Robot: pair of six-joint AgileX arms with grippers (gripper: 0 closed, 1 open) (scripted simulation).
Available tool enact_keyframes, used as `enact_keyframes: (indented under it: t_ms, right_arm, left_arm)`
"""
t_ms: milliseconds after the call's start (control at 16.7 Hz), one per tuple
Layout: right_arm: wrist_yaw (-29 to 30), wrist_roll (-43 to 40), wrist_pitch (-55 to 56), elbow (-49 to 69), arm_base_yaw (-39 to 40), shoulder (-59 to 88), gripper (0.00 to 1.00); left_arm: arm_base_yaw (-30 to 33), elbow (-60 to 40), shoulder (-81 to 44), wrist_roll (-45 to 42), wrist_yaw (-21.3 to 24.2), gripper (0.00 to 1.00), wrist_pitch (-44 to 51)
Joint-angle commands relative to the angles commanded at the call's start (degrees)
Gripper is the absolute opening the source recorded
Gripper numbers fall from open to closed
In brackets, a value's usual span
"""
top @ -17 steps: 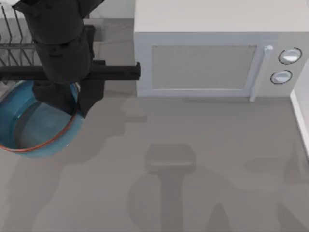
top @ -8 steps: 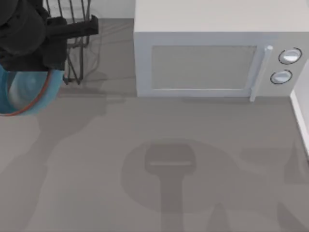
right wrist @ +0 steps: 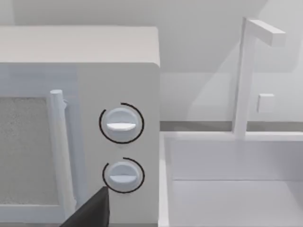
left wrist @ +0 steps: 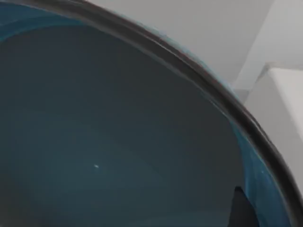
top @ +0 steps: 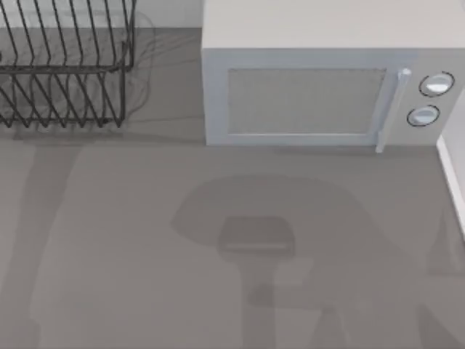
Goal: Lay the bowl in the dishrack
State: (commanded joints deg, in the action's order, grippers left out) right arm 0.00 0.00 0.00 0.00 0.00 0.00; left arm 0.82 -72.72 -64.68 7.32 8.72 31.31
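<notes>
Left wrist view: round blue bowl [left wrist: 118, 142] close against the camera, apparently carried.
Pincer state: cannot tell. Black thin-wire dishrack [top: 65, 65] sits at the table's [top: 218, 291] far left, beside the light grey microwave [top: 320, 80], unfilled; placement pending.

One dishrack [top: 65, 69], one microwave [top: 320, 87] (two knobs [top: 436, 84]), one bowl [left wrist: 118, 142]

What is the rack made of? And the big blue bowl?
The dishrack looks like thin black metal wire, going by its slim bent tines. The bowl looks like glazed ceramic or glossy plastic: its blue inside is smooth with a faint sheen. It's hard to tell which.
</notes>
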Motion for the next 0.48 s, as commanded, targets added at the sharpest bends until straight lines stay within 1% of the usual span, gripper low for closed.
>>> enact_keyframes:
  t_ms: [120, 240, 360, 480]
  right_arm:
    - [0.00, 0.00, 0.00, 0.00, 0.00, 0.00, 1.00]
    - [0.00, 0.00, 0.00, 0.00, 0.00, 0.00, 1.00]
    - [0.00, 0.00, 0.00, 0.00, 0.00, 0.00, 1.00]
    - [0.00, 0.00, 0.00, 0.00, 0.00, 0.00, 1.00]
  left_arm:
    - [-4.57, 3.84, 5.34, -3.41, 1.26, 0.00, -8.20]
    - [-8.23, 6.74, 9.84, -6.03, 2.29, 0.00, -14.09]
    - [-10.49, 8.43, 12.75, -7.59, 2.94, 0.00, -17.43]
    - [-11.20, 8.92, 13.66, -8.04, 3.14, 0.00, -18.38]
